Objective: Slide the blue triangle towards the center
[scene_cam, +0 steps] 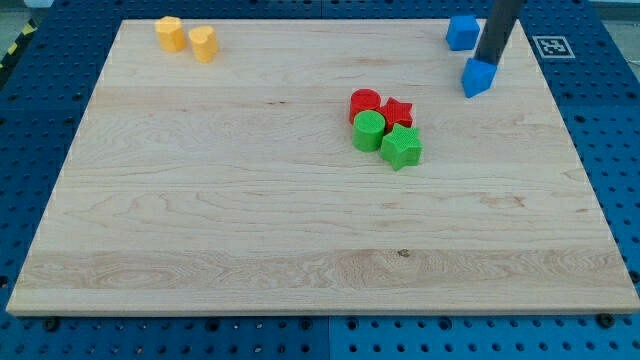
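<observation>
The blue triangle (pixel 478 77) lies near the board's top right. My tip (pixel 487 62) comes down from the view's top and ends right at the triangle's upper edge, touching or nearly touching it. A second blue block (pixel 461 32), cube-like, sits just above and left of the triangle, beside the rod. Near the board's middle stands a tight cluster: a red cylinder (pixel 365 103), a red star (pixel 397 112), a green cylinder (pixel 369 131) and a green star (pixel 401 147).
Two yellow blocks (pixel 170 33) (pixel 203 44) sit side by side at the top left of the wooden board (pixel 250 230). A blue pegboard surrounds the board. A fiducial marker (pixel 553 46) lies off the board's top right corner.
</observation>
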Action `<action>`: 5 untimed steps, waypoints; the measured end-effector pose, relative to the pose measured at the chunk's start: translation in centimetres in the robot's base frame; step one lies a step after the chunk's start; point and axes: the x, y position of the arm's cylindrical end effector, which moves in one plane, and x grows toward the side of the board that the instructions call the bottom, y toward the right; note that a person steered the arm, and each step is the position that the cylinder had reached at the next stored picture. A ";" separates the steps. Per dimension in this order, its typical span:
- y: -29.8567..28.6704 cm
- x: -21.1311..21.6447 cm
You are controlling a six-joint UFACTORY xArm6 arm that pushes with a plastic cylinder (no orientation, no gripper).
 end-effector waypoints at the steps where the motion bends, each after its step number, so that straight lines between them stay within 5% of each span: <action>1: -0.9 1.7; 5: -4.0 8.4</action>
